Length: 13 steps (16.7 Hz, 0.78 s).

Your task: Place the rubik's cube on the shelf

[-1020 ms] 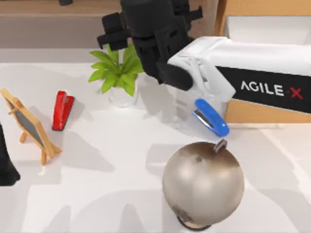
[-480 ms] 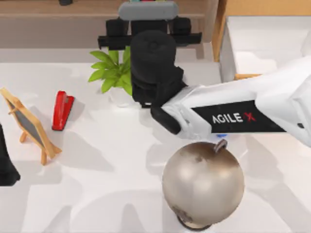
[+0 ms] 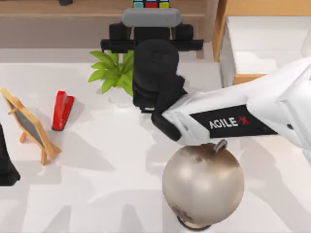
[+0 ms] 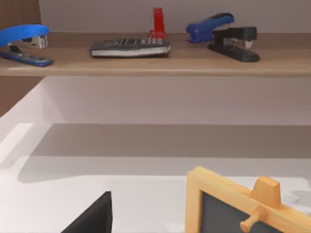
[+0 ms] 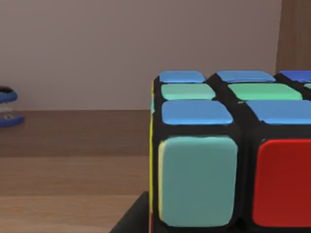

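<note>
Rubik's cube (image 5: 228,160) sits close before the right wrist camera, blue and green squares on top, teal and red on the near face, a dark finger edge (image 5: 131,218) at its lower corner; wooden board of the shelf (image 5: 73,170) lies under and beyond it. From above, the cube's coloured row (image 3: 151,4) shows at the far edge, on the shelf (image 3: 87,7), just past the right gripper (image 3: 151,22). Whether the jaws are clamped on it or have let go, cannot tell: the gripper's grey housing covers them.

Near to far on the table (image 3: 97,184): large metallic globe (image 3: 203,182) at the front, right arm's white link passing just over its top. Left gripper (image 3: 6,165) parked at the left edge, fingers not readable. Small wooden easel blackboard (image 3: 29,125) beside it, then a red stapler (image 3: 62,109). Potted green plant (image 3: 114,73) stands touching the right arm's black wrist, partly hidden by it. Light wooden drawer cabinet (image 3: 262,43) at the far right.

Left wrist view: easel blackboard (image 4: 243,208) close, then farther off the shelf carrying a blue stapler (image 4: 24,43), a calculator (image 4: 129,47), a red object (image 4: 158,22) behind it, and another blue stapler with a black one in front of it.
</note>
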### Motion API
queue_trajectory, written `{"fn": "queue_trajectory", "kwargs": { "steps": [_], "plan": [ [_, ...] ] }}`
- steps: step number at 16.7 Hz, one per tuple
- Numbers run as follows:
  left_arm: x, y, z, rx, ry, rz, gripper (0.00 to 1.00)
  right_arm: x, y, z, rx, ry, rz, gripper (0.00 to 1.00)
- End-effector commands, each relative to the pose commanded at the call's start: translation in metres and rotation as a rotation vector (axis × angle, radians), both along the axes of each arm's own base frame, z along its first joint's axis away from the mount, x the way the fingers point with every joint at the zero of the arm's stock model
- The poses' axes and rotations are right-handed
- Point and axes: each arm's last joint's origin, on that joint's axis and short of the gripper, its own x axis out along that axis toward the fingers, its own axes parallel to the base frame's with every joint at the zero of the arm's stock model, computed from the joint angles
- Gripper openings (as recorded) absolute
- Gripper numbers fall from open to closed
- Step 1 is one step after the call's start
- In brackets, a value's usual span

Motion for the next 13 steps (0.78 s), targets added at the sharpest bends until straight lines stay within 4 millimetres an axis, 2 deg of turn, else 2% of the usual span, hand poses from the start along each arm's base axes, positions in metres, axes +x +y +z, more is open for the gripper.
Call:
{"fn": "queue_trajectory", "kwargs": {
  "steps": [4, 9, 13],
  "plan": [
    [0.000, 0.000, 0.000, 0.000, 0.000, 0.000, 1.00, 0.005, 0.001, 0.008, 0.021, -0.011, -0.008, 0.00],
    [0.000, 0.000, 0.000, 0.000, 0.000, 0.000, 1.00, 0.029, 0.012, 0.034, 0.081, -0.046, -0.009, 0.00],
    [0.000, 0.000, 0.000, 0.000, 0.000, 0.000, 1.00, 0.061, 0.013, 0.026, 0.042, -0.025, 0.002, 0.00]
  ]
}}
